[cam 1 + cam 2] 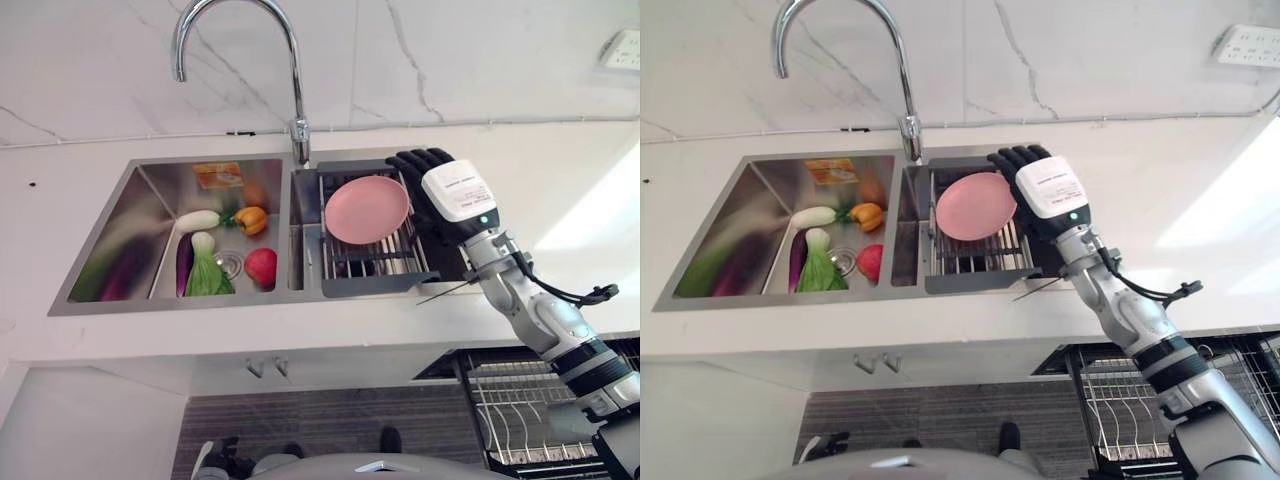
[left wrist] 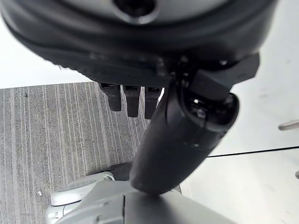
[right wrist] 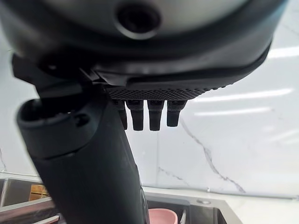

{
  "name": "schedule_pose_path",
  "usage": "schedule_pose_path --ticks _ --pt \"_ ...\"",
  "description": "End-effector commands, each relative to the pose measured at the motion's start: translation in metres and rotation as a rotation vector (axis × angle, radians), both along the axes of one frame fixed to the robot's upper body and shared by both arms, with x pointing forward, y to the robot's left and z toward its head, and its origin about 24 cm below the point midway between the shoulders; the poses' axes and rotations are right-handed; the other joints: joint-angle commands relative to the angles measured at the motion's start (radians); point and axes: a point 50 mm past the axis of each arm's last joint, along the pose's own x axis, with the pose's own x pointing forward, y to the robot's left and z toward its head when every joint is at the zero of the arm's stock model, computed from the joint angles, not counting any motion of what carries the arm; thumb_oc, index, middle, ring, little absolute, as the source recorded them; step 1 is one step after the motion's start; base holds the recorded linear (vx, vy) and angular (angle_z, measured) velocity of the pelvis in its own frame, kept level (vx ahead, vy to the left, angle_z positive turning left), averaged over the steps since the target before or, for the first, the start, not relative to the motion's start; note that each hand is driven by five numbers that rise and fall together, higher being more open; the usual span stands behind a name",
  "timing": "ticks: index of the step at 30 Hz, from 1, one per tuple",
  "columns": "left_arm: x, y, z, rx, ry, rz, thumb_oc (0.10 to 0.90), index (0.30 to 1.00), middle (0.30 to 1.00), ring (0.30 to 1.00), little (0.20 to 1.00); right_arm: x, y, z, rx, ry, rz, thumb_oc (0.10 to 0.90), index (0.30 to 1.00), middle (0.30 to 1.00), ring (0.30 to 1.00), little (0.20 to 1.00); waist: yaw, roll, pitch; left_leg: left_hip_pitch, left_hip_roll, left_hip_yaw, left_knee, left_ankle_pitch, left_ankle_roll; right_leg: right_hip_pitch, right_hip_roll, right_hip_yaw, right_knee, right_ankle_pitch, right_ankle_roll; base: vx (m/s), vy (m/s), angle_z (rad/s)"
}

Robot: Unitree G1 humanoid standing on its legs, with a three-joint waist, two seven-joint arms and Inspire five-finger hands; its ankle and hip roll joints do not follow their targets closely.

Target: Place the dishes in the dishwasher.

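Note:
A pink plate (image 1: 366,209) leans tilted in the metal dish rack (image 1: 375,262) in the sink's right basin. My right hand (image 1: 430,185) hovers just right of the plate's rim, open, its fingers (image 3: 149,114) straight and holding nothing; I cannot tell whether it touches the plate. The right wrist view catches the plate's edge (image 3: 163,217) below the thumb. The dishwasher's wire rack (image 1: 520,400) stands pulled out low on the right, under the counter. My left hand (image 2: 177,140) hangs over the grey floor, open and empty.
The left basin (image 1: 130,230) holds vegetables and fruit: an aubergine (image 1: 185,265), greens (image 1: 207,270), a red apple (image 1: 261,265), a yellow pepper (image 1: 250,219). A tall faucet (image 1: 298,130) rises behind the sink. White counter (image 1: 560,200) stretches to the right.

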Motion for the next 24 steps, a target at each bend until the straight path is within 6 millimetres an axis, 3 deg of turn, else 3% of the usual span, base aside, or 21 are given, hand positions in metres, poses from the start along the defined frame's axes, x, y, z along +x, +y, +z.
schedule_pose_path --ticks 1,13,24 --pt "0.0 0.002 -0.001 0.019 0.028 -0.058 0.8 0.9 0.9 0.9 0.9 0.003 0.001 0.039 0.107 -0.138 0.025 0.8 0.9 0.9 0.9 0.9 -0.005 -0.055 -0.029 -0.017 -0.016 -0.029 0.023 -0.068 -0.008 0.107 -0.067 -0.057 0.022 -0.157 0.067 0.0 0.0 0.0" --pt "-0.001 0.002 -0.001 0.011 0.032 -0.062 0.8 0.9 0.9 0.9 0.9 -0.003 -0.014 0.03 0.095 -0.076 -0.013 0.8 0.9 0.9 0.9 0.9 -0.018 -0.057 -0.029 -0.009 -0.013 -0.019 0.02 -0.069 -0.008 0.107 -0.067 -0.053 0.025 -0.156 0.068 0.0 0.0 0.0" --pt "0.003 0.002 0.0 0.009 0.015 -0.07 0.8 0.9 0.9 0.9 0.9 0.009 -0.004 0.026 0.084 -0.062 -0.002 0.8 0.9 0.9 0.9 0.9 -0.007 -0.058 -0.029 -0.009 -0.013 -0.016 0.016 -0.067 -0.009 0.106 -0.068 -0.056 0.023 -0.155 0.068 0.0 0.0 0.0"
